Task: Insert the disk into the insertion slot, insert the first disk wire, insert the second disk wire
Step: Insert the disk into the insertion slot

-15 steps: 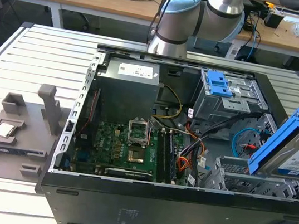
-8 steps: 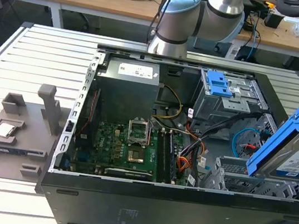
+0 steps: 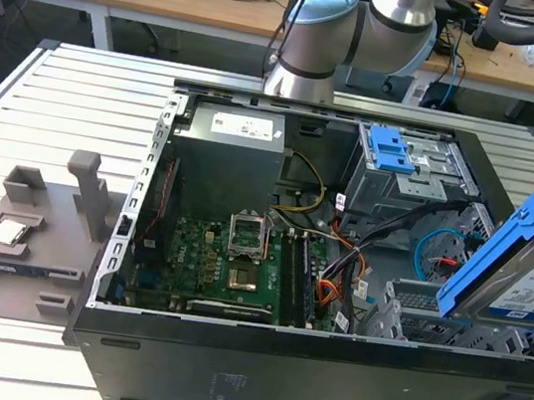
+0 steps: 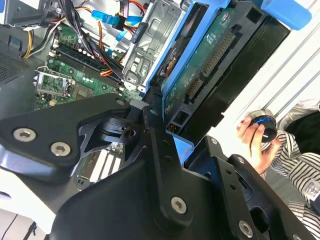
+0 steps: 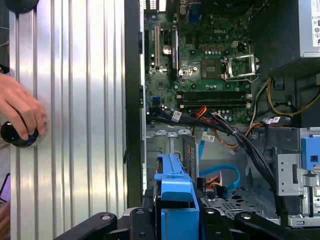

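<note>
My gripper [image 5: 176, 220] is shut on the disk [image 3: 527, 274], a hard drive in a bright blue caddy. It hangs tilted above the case's front corner, at the exterior view's right. The second wrist view shows the disk's green circuit-board underside [image 4: 212, 65] and its connector between the black fingers [image 4: 152, 125]. The insertion slot [image 3: 410, 307], a silver perforated cage, lies just below the disk and apart from it; it also appears in the first wrist view [image 5: 235, 197]. A loose blue wire [image 5: 224, 172] and a black wire bundle [image 5: 235, 135] lie beside the cage.
The open computer case [image 3: 250, 379] sits on a slatted metal table [image 3: 51, 97]. A taller grey cage with a blue latch [image 3: 392, 150] stands behind the slot. A grey fixture [image 3: 30, 235] rests at the exterior view's left. A person's hand [image 5: 20, 112] holds a round black object on the table.
</note>
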